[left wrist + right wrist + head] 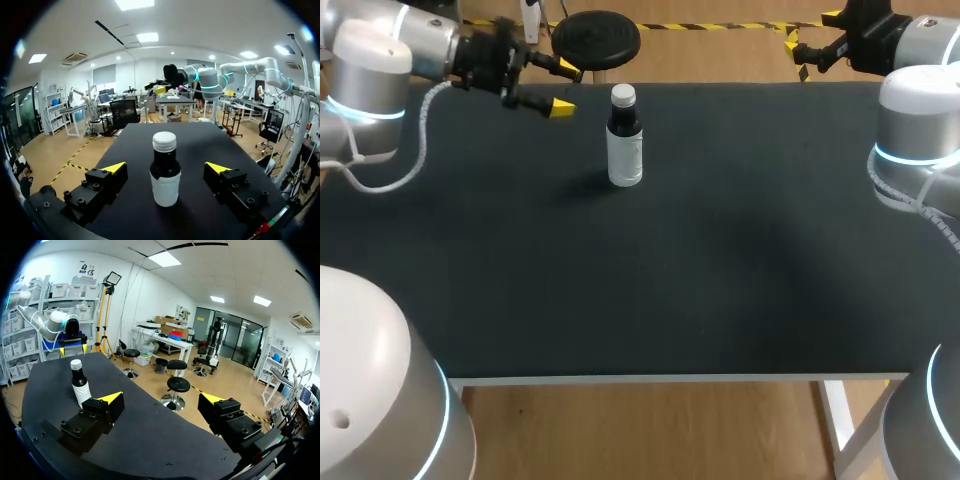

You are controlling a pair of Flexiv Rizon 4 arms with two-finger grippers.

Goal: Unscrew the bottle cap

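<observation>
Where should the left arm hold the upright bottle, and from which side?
Probably the white-labelled lower body of the bottle, coming in level from the side of the left gripper, whose open jaws face it. It stands upright and round, so a side pinch steadies it and leaves the cap free.

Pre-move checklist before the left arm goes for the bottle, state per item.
1. bottle upright on the table: ok.
2. cap seated on the bottle: ok.
3. left gripper open: ok.
4. Bottle centred ahead of the left gripper's fingers in its wrist view: ok.
5. right gripper open, at the table's far right corner, apart from the bottle: ok.
6. Bottle gripped for twisting: not ok, neither gripper touches it.
</observation>
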